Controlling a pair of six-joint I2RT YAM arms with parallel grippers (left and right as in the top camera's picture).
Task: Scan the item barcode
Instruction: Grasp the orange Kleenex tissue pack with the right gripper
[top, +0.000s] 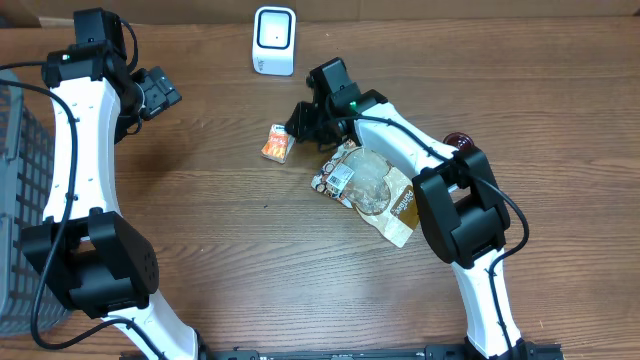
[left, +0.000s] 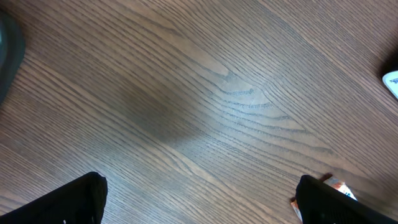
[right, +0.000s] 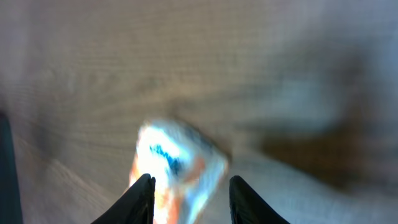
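Note:
A small orange-and-white packet (top: 277, 143) lies on the wooden table, left of a crumpled brown snack bag (top: 365, 185) with a white barcode label. The white scanner (top: 274, 40) stands at the back. My right gripper (top: 300, 120) hovers just right of the packet. In the blurred right wrist view the packet (right: 177, 165) sits between and beyond the fingertips of this gripper (right: 193, 179), whose jaws stand apart. My left gripper (top: 160, 92) is wide open over bare wood at the far left (left: 199, 180). A corner of the packet (left: 341, 187) peeks past its right finger.
A grey mesh basket (top: 15, 200) stands at the left edge. A dark red round object (top: 460, 139) lies behind the right arm. In the left wrist view a white object (left: 392, 84) shows at the right edge.

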